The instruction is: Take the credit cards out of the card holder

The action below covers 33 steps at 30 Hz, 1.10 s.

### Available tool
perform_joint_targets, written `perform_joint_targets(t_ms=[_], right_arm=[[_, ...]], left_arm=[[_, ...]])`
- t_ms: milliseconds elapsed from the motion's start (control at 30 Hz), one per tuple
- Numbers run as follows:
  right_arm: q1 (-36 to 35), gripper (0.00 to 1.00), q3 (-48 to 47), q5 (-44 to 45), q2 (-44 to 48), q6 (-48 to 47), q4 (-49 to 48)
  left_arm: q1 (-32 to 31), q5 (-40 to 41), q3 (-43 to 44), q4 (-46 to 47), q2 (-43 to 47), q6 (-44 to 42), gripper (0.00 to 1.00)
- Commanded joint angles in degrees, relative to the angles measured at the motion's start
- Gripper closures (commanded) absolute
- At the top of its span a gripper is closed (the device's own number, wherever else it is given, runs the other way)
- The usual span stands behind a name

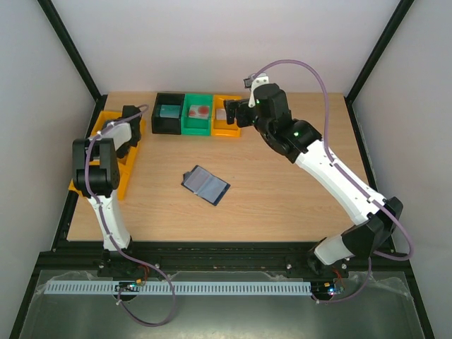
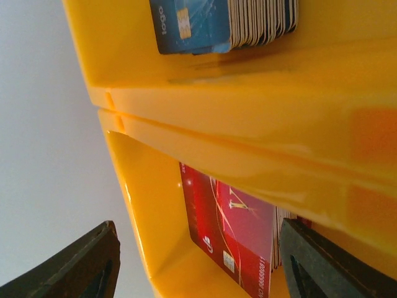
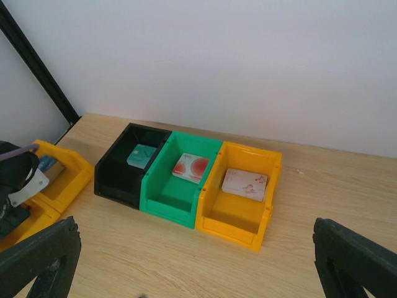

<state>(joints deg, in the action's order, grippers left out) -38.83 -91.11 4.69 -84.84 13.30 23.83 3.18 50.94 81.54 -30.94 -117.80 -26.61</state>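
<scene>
Wood table (image 1: 282, 201), white walls (image 1: 212, 42); only left wrist cam shows red credit cards (image 2: 232, 239); left gripper (image 2: 198, 264), right gripper (image 3: 198, 257) spread wide, empty

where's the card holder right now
In the top view the card holder lies open near the middle of the table, on the near side of the black bin and green bin.

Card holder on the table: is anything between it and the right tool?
Nothing visible. The card holder lies open on the table, only bare wood between it and the open right tool by the back-row yellow bin.
</scene>
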Motion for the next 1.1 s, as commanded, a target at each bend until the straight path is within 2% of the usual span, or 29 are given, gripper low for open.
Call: perform_joint_targets(t_ms=[0,200,300,367,433,467,533,733,1067], right_arm=[[0.2,0.01,1.7,-0.5,2.3,-0.6,1.0],[0.2,0.01,2.6,-1.4,3.6,-1.3,1.0],[0.2,0.02,2.8,-2.1,3.5,-1.6,1.1],[0.1,0.01,3.0,-2.6,3.4,-2.0,1.0],[0.1,0.01,3.1,-2.5,3.1,-2.8,1.0],[0.2,0.01,3.2,-2.4,2.8,-3.1,1.0],[0.2,0.01,2.3,-2.0,2.0,-3.7,1.3],[0.1,0.01,-1.0,-1.3,0.0,-3.9,2.8],[0.2,0.01,-3.3,-1.2,-1.6,-3.8,3.4]], left_arm=[[-0.3,-3.7,3.5,-3.5,1.8,0.5,0.27],[-0.8,-11.8,5.4,-6.4,4.8,1.4,0.21],[-1.0,-24.3,6.8,-9.9,8.3,3.4,0.21],[-1.0,-34.0,6.2,-11.6,10.8,4.0,0.30],[-1.1,-38.4,5.1,-12.0,11.6,4.2,0.59],[-1.1,-38.0,4.6,-11.7,10.9,4.5,0.75],[-0.9,-35.0,4.6,-12.0,7.9,5.0,0.96],[0.9,-26.6,5.6,-9.7,1.3,5.1,0.98],[4.6,-22.1,7.7,-6.1,-4.1,4.4,0.98]])
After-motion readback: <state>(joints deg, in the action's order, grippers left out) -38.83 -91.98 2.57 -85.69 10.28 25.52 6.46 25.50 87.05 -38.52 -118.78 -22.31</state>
